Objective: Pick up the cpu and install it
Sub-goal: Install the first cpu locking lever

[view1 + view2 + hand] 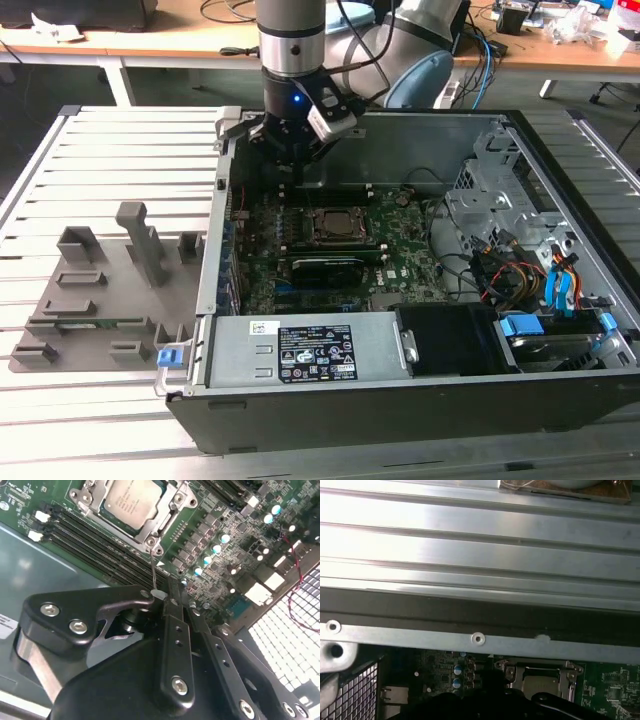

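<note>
gripper (175,597): narrow, holding nothing | cpu (131,501): seated in socket (150,541) | gripper above mobo

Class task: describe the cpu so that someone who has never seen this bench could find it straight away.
Start at the open computer case lying on the slatted metal table and look at its green circuit board. Near the board's middle sits a metal-framed socket, and the cpu lies flat inside it. Its pale silver square top sets it apart from the long dark memory slots beside it.
</note>
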`<action>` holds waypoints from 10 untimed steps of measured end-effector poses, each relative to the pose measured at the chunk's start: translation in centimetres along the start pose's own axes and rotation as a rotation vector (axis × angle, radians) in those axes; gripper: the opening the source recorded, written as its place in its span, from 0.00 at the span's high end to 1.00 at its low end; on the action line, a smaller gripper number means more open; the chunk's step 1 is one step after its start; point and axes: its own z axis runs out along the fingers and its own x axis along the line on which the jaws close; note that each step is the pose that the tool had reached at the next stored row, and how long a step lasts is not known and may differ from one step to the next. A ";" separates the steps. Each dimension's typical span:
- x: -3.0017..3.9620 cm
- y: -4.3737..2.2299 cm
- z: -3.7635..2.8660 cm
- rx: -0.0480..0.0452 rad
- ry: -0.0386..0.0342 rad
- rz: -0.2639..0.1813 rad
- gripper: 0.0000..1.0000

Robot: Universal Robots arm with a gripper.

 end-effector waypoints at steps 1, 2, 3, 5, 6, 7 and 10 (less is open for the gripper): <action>-0.17 -0.01 0.01 0.0000 0.0000 0.000 0.89; -0.40 -0.03 0.02 -0.0001 -0.0001 0.000 0.89; -0.64 -0.05 0.03 0.0000 0.0000 0.000 0.89; -1.04 -0.07 0.05 0.0000 0.0000 0.000 0.89; -1.38 -0.10 0.06 0.0001 0.0000 0.000 0.89; -1.55 -0.11 0.07 0.0002 0.0001 0.000 0.89; -2.24 -0.16 0.12 0.0002 0.0003 0.000 0.89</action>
